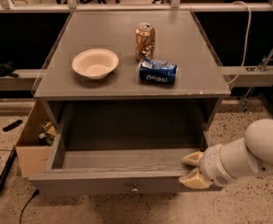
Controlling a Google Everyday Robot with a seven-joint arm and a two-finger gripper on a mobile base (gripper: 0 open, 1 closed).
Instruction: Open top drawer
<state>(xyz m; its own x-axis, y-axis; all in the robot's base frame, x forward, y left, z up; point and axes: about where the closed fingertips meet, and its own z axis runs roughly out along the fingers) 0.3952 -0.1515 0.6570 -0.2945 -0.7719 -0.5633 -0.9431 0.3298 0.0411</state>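
Observation:
The top drawer [112, 183] of the grey cabinet [126, 85] stands pulled far out toward me. It is wide and deep, its inside looks empty, and a small round metal knob [134, 189] sits at the centre of its flat front. My gripper [193, 170], with cream-coloured fingers [192, 159] on a white arm, sits at the drawer's front right corner, straddling the top edge of the front panel. One finger is inside the drawer, the other on the outside of the front.
On the cabinet top stand a white bowl [95, 63], an upright bronze can [145, 41] and a blue Pepsi can [158, 71] lying on its side. A cardboard box [31, 148] with items sits left of the drawer. A cable [1, 183] runs on the speckled floor.

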